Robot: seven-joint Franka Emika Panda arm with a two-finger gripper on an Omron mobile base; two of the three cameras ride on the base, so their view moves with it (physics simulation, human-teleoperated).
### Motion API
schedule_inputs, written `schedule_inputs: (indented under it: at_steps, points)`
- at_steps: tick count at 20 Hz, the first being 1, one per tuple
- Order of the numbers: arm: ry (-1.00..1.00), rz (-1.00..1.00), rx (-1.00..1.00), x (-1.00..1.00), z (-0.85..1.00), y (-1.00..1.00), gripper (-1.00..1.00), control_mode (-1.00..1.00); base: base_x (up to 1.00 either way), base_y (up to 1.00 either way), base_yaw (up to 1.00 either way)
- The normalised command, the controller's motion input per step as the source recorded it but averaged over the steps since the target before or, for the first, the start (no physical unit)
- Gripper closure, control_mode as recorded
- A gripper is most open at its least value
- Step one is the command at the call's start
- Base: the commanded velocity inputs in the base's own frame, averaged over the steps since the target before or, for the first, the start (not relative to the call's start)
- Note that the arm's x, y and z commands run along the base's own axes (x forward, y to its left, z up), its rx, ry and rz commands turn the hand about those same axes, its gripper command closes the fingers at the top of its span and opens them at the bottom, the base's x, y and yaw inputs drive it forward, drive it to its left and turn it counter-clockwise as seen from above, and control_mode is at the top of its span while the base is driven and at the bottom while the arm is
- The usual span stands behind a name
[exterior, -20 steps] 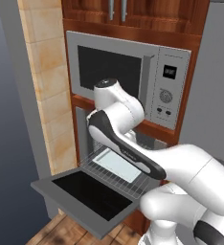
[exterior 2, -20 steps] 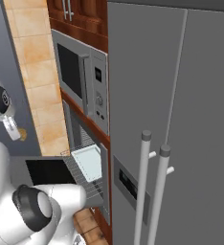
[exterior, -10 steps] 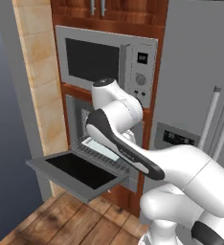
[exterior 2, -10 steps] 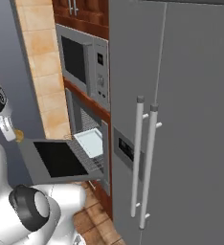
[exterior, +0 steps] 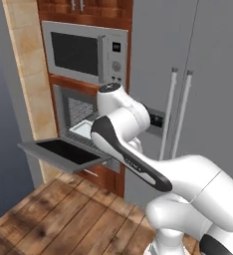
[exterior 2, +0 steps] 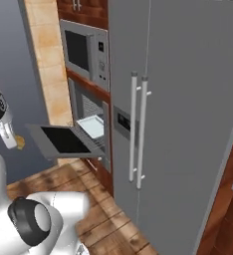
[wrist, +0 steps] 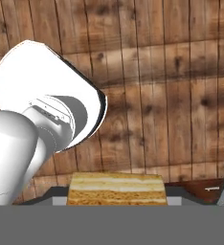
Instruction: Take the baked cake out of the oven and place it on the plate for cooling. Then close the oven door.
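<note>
In the left base view, the oven (exterior: 81, 117) sits in the wood-panelled column directly below the microwave (exterior: 86, 52). The oven door (exterior: 63, 153) is dropped flat, hinged at the oven's lower edge, its black glass facing up. Inside the oven cavity a pale tray (exterior: 83, 128) rests on the wire rack. The white arm (exterior: 126, 144) crosses in front of the oven's right side, and the grey refrigerator (exterior: 188, 99) stands just to the right of the oven.

In the right base view, the oven (exterior 2: 88, 117) again lies below the microwave (exterior 2: 83, 50), squeezed against the left side of the refrigerator (exterior 2: 178, 109). The oven door (exterior 2: 63, 142) juts out horizontally from the oven towards the left. The pale tray (exterior 2: 92, 124) sits on the rack just behind the open door. Well to the left of the oven, at the picture's edge, a small orange-brown lump that looks like the cake (exterior 2: 20, 142) sits at the tip of the arm's white hand, away from the oven and about level with its door.

In the hand view, the cake (wrist: 116, 189), a layered tan and cream slab, lies at the bottom edge right where the gripper's (wrist: 116, 201) tips come up, with wooden floor planks (wrist: 157, 86) beyond it. The slab fills the space between the jaws, so the claw appears clamped on the cake, partly spread to the slab's width.
</note>
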Motion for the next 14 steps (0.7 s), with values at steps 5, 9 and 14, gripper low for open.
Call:
schedule_inputs:
  at_steps: [5, 9, 14]
  points:
    - [0.0, 0.0, 0.0, 0.0, 0.0, 0.0, 1.0, 1.0, -0.99, -0.65, -0.15]
    - [0.0, 0.0, 0.0, 0.0, 0.0, 0.0, 1.0, 1.0, -0.49, -1.0, -0.33]
    - [0.0, 0.0, 0.0, 0.0, 0.0, 0.0, 1.0, 1.0, -0.18, -1.0, -0.21]
